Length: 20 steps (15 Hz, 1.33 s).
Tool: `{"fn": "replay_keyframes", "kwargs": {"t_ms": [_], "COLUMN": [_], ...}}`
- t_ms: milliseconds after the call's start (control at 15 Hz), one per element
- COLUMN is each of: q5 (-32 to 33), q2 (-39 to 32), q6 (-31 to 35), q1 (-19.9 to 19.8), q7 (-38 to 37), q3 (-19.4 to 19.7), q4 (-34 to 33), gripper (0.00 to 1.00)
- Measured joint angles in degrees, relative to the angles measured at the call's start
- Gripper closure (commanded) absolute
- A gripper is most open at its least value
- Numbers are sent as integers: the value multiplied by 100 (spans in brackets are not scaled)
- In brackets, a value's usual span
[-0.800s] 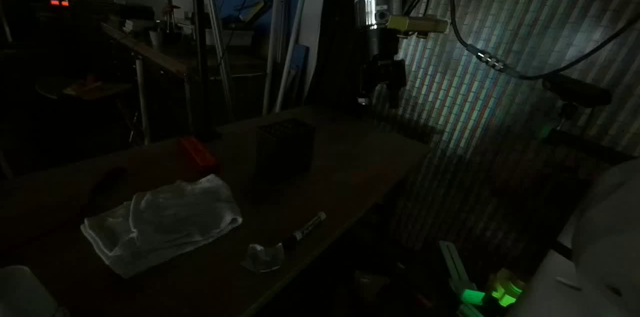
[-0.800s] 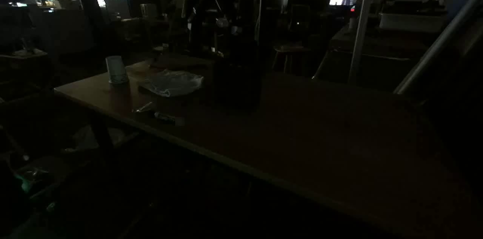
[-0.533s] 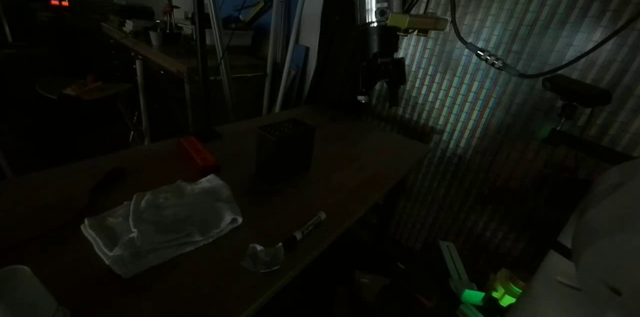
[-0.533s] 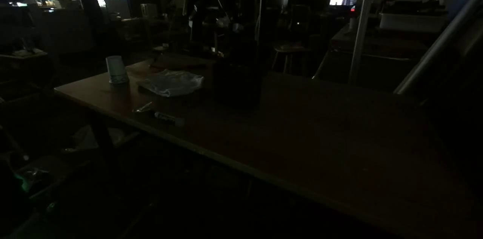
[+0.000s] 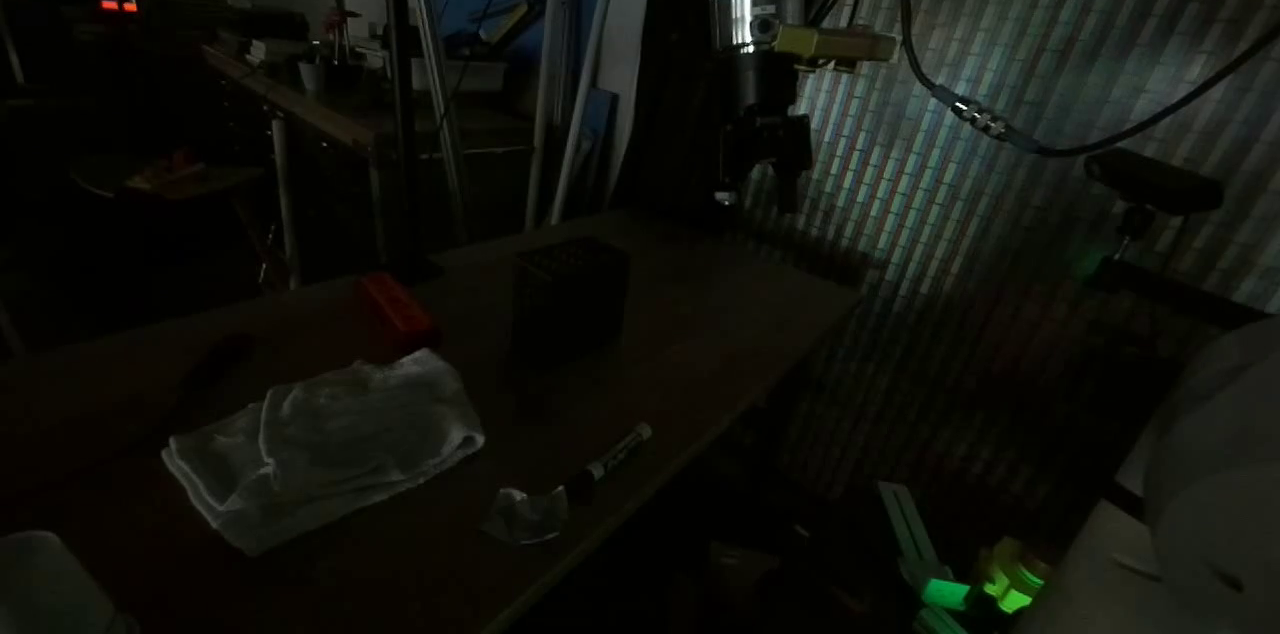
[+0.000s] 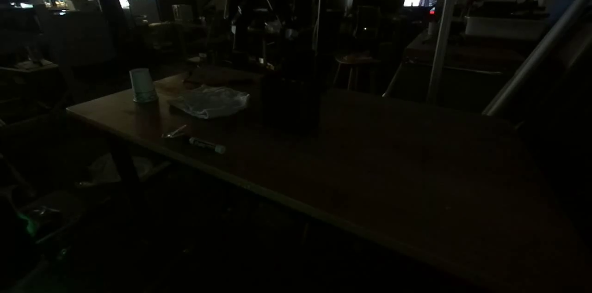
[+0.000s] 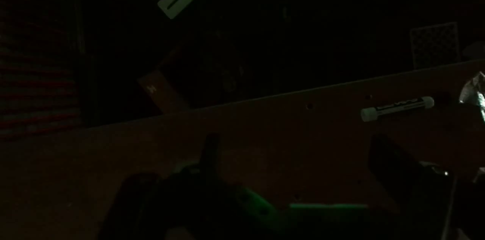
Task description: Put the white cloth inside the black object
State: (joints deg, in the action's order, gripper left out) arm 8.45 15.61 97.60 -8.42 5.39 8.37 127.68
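Judged pre-grasp — jaws spread wide, nothing seen between them. White cloth (image 5: pixel 340 444) lies folded on table (image 5: pixel 700 319), near the black object (image 5: pixel 570 304), not inside. Next move likely calls for crossing to it — lowering, pinching a fold

I count one black object (image 5: pixel 570 304) on the table (image 6: pixel 393 168). Near it I make out one red block (image 5: pixel 397 308), one white cloth (image 5: pixel 370 429) and one marker (image 5: pixel 618 450); farther from it, one crumpled clear wrapper (image 5: pixel 530 517) and one pale cup (image 6: pixel 142 84).
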Motion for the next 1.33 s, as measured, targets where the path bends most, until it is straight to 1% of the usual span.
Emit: {"fn": "replay_keyframes", "kwargs": {"t_ms": [200,333,667,867,1000,1333], "q5": [-2,-5,-2,7,12,20], "q2": [-26,-37,-50,-127,-270,-925], "q6": [0,3,157,557,936,2024], "q1": [32,121,554,829,990,1312], "q7": [0,0,-8,-7,-4,32], "q3": [-14,-98,-592,-895,-1058,-1372], "q4": [24,18,-151,-333,-508,-1083], "gripper": [0,0,0,0,0,0]}}
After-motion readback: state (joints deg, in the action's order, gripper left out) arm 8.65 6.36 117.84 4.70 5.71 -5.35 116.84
